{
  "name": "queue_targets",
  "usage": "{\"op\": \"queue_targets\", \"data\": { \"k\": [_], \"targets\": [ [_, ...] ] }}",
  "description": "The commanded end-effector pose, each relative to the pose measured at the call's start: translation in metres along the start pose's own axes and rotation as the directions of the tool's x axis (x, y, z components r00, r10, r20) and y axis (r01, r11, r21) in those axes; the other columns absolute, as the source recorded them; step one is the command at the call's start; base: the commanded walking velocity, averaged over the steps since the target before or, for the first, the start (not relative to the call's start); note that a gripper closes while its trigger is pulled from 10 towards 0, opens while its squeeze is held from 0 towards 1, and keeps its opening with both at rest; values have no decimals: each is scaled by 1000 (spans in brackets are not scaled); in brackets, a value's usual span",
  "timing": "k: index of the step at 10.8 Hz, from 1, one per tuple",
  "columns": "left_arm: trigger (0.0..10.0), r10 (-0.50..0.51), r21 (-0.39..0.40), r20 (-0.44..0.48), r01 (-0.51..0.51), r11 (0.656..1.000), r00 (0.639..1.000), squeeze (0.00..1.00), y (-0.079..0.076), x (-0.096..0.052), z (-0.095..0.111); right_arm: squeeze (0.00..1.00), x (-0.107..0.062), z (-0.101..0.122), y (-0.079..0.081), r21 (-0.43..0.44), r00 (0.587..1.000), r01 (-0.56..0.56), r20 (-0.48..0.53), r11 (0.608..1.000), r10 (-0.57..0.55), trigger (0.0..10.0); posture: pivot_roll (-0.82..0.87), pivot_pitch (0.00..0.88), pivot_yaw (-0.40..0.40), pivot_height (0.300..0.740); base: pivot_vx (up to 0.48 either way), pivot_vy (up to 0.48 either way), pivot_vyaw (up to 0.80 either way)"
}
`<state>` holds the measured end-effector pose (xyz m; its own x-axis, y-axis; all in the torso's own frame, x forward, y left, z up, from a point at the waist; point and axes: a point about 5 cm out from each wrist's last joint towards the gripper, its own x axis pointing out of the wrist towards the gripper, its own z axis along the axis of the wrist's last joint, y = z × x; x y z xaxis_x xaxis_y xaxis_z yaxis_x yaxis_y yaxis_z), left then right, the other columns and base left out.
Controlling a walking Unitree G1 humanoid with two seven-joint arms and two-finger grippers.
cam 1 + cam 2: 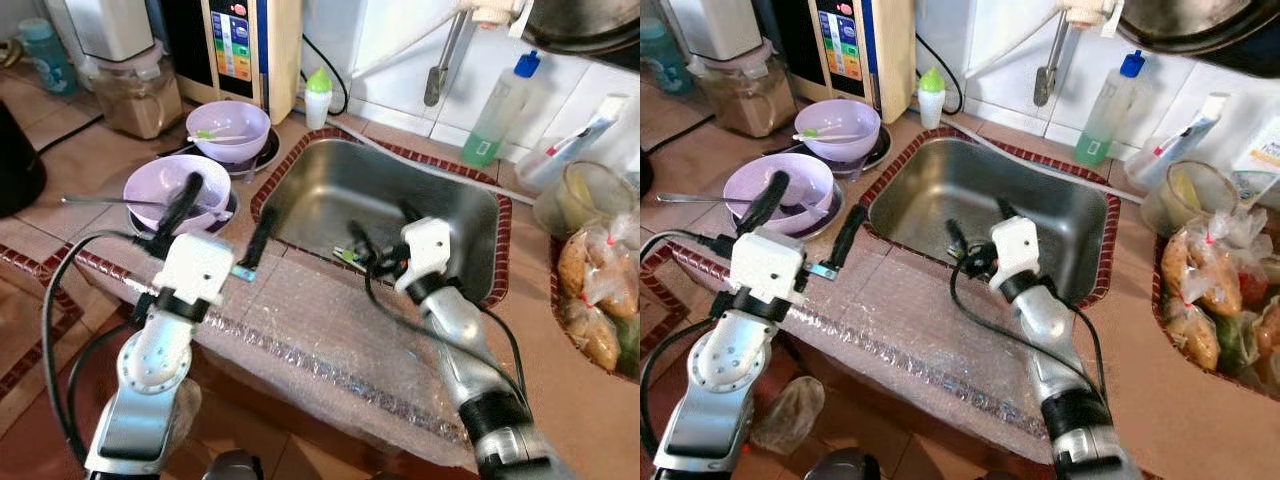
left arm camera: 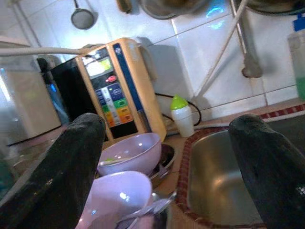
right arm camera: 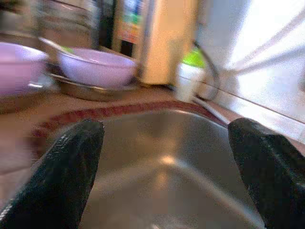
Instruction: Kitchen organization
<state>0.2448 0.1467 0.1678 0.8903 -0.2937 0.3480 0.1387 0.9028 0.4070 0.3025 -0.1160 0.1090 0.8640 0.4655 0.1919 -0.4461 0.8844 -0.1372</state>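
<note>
Two purple bowls stand on the counter left of the steel sink [image 1: 470, 205]. The near bowl [image 1: 160, 183] holds a spoon, and the far bowl [image 1: 232, 125] sits on a dark plate with a green-tipped utensil in it. My left gripper [image 1: 222, 222] is open and hovers at the counter edge between the near bowl and the sink's left rim; in the left wrist view the left gripper [image 2: 167, 167] has nothing in it. Over the sink's front part, my right gripper [image 1: 385, 228] is open and empty. A small green item [image 1: 346, 256] lies just below it.
A beige microwave oven [image 1: 245, 45] and a small green-capped bottle [image 1: 318, 97] stand behind the bowls. A clear jar [image 1: 135, 95] is at the far left. Right of the sink are a detergent bottle [image 1: 497, 110], a glass jar [image 1: 585, 195] and bags of food [image 1: 600, 300].
</note>
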Motion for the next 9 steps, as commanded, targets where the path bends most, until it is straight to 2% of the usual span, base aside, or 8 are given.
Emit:
{"op": "queue_targets", "data": {
  "k": [1,2,3,4,5,7,8,9],
  "targets": [
    [10000,9,16,-6,-9,1000,1000,0,1,-2,0,0,-3,4,2,22,999,-42,-5,999,42,10000,62,0,-78,740,0,0,0],
    [10000,18,32,-24,-18,999,1000,0,2,-4,-4,0,-8,6,11,63,991,-131,-15,989,132,10000,55,7,-73,740,0,0,0],
    [10000,17,37,-49,-15,999,999,0,1,-6,-11,0,-14,12,28,132,954,-299,1,945,301,10000,52,5,-70,740,0,0,0],
    [10000,19,13,-88,-18,1000,996,0,-2,-7,-21,0,-18,17,38,146,922,-384,-3,912,388,10000,44,0,-66,740,0,0,0],
    [10000,5,12,-92,-4,1000,996,0,-5,-6,-25,0,-19,18,41,137,911,-408,-10,903,413,10000,44,0,-66,740,0,0,0],
    [10000,-26,-3,-114,26,1000,993,0,-10,2,-33,0,-18,20,35,164,936,-348,-5,923,353,10000,33,0,-62,740,0,0,0],
    [8000,-37,2,-110,38,999,993,0,-11,5,-34,0,-19,22,32,161,935,-348,-14,924,354,10000,22,0,-59,740,0,0,0],
    [3647,-52,27,-93,55,998,994,0,-13,9,-35,0,-20,24,31,160,934,-349,-17,923,356,10000,15,0,-61,740,0,0,0]
  ]
}}
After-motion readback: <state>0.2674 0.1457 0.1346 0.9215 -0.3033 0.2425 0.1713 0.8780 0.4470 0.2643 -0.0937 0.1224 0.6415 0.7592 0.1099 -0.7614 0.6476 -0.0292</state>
